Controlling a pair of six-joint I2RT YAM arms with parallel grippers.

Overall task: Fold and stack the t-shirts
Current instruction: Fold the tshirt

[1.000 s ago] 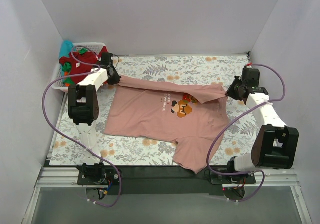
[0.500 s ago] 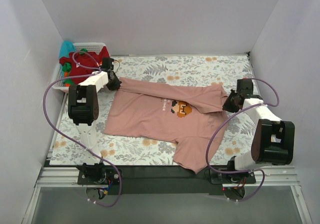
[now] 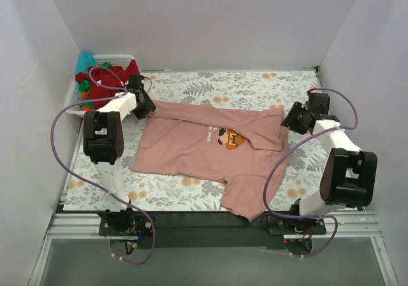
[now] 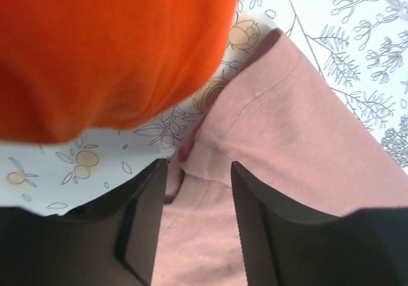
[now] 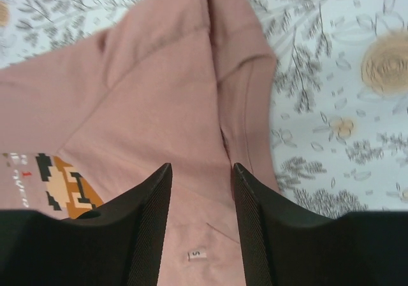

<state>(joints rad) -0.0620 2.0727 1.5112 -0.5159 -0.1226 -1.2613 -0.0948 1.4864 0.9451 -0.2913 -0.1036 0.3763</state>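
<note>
- Pink tee [image 3: 210, 152] lies flat on floral table cloth [image 3: 255, 85], far edge doubled toward chest print.
- L gripper [image 4: 199, 171], R gripper [image 5: 201, 171]: jaws apart at fold's corners, nothing clamped.
- Risk: fingers snag fabric on liftoff, fold springs open.

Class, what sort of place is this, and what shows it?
Probably a robot-lab test booth: plain white walls box in a cloth-covered table, where the left arm and right arm flank a pink t-shirt.
</note>
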